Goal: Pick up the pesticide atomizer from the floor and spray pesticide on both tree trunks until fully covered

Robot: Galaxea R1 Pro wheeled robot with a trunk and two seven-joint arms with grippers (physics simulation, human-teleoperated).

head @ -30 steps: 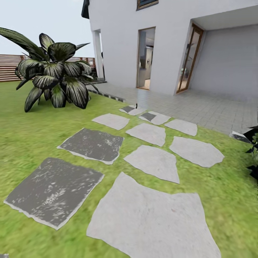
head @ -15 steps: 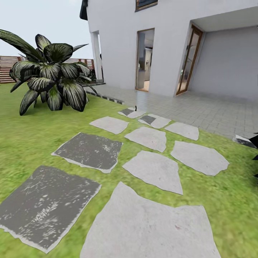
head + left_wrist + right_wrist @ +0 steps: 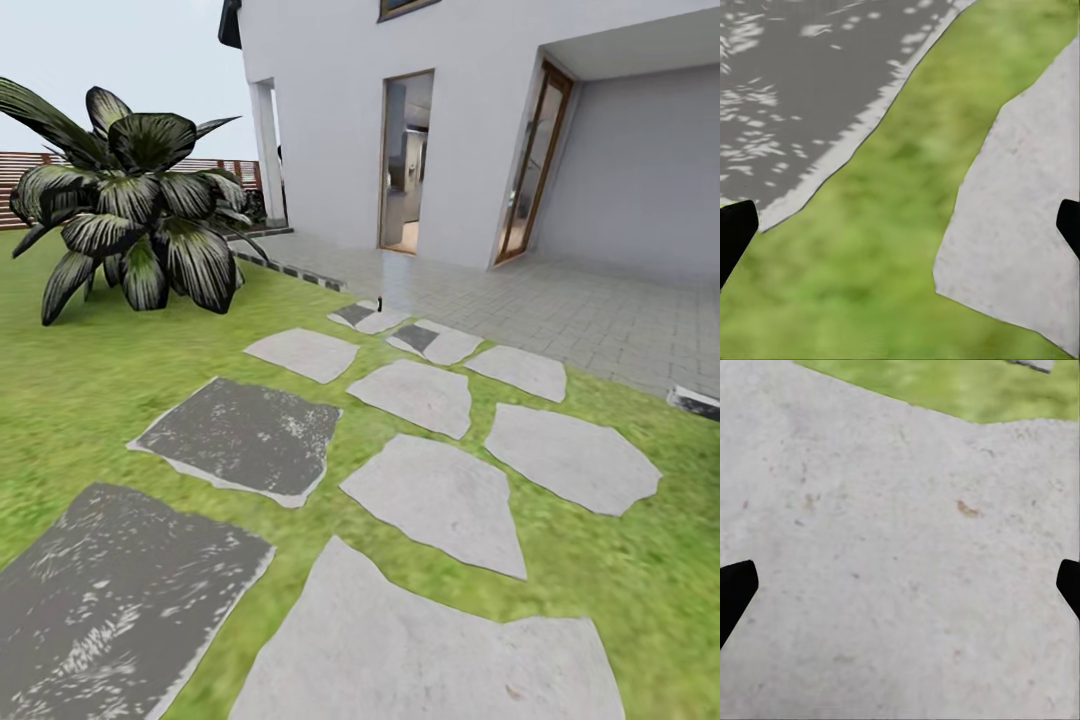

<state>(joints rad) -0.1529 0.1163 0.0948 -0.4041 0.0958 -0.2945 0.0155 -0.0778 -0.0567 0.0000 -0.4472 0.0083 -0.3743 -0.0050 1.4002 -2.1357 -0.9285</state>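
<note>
Wide apart, both sets of jaws, holding nothing: left gripper (image 3: 900,232) hanging over a strip of grass (image 3: 877,247) between a dark stone slab (image 3: 795,82) and a pale slab (image 3: 1020,217); right gripper (image 3: 900,592) over a pale slab (image 3: 885,555), touching nothing. Only black fingertips (image 3: 735,232) cut off at the picture sides. Green lawn (image 3: 80,390) blurry, crossed by stepping stones (image 3: 435,495) toward a white house (image 3: 330,120). Broad-leaved bush (image 3: 130,215) near the lawn's far left edge, slatted fence (image 3: 25,185) partly hidden behind.
</note>
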